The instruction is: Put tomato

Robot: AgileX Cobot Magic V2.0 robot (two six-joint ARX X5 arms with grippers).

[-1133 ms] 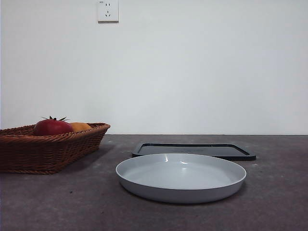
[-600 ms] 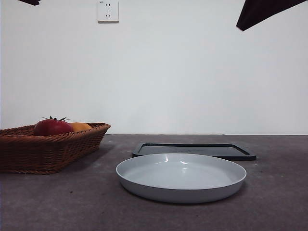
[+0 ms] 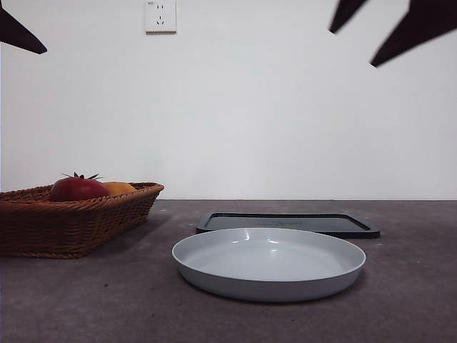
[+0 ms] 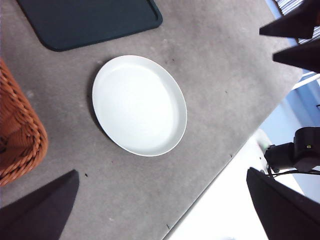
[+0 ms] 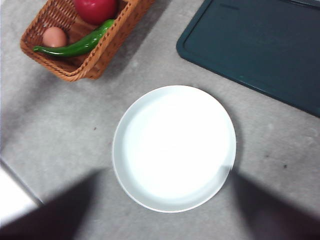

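Tomato (image 3: 77, 189) is lying in the wicker basket (image 3: 86, 218), touching an orange-yellow fruit (image 3: 118, 188) beside it; in the right wrist view a green chilli (image 5: 75, 46) and a pale egg-like item (image 5: 54, 37) are sharing the same basket. White plate (image 3: 268, 263) is standing bare near the basket, with the dark tray (image 3: 285, 223) just behind it.

Right gripper (image 3: 389, 28) is being held high above the plate side, jaws spread wide, nothing gripped. Left gripper (image 4: 165, 205) is being held high on the basket side, jaws parted wide and empty; only one black tip is seen in the front view.

Step judged in hand: approach for the pick, nothing yet grasped. Destination is not stated; the plate is taken as likely.

Notes for a good grasp: descent is best made straight over the tomato, jaws straddling its widest part, clear of the basket wall and the neighbouring fruit. Glossy skin is judged slippery; closure should be firm but gentle.
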